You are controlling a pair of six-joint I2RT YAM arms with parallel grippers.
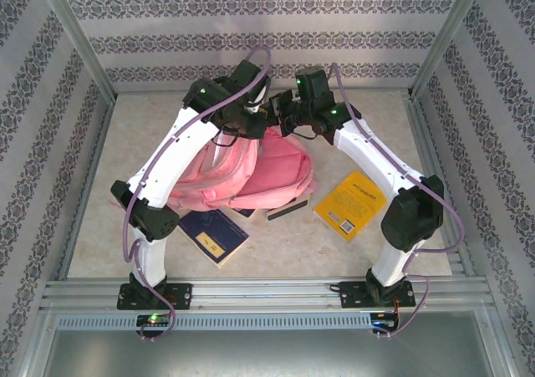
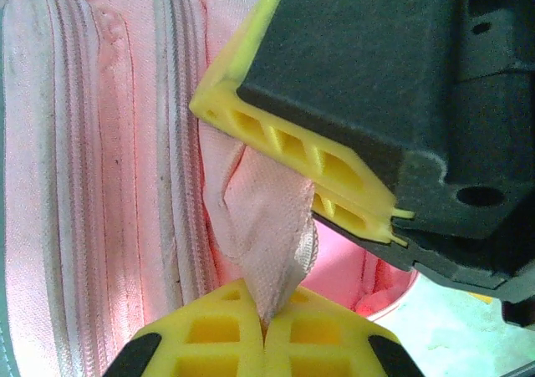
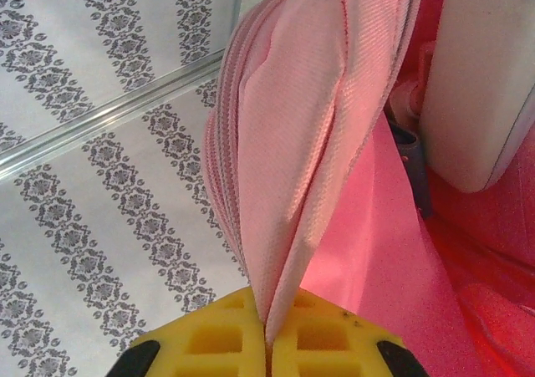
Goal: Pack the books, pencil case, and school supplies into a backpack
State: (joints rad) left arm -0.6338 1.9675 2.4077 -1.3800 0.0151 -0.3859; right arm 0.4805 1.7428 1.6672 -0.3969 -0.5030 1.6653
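While the left gripper [image 2: 266,327] and right gripper [image 3: 267,342] each clamp backpack [image 1: 276,180] fabric rising ahead of their tips, opening it seems underway; next, draw the edges apart.

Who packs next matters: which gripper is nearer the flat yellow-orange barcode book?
Right. The right gripper, pinching the pink fabric backpack, sits beyond the yellow-orange book, leftward; the left gripper pinches farther left.

table [image 1: 276,247]: beige marbled top; walls [image 1: 167,38]: white, grey floral bands; rails [image 1: 267,293]: silver metal frame
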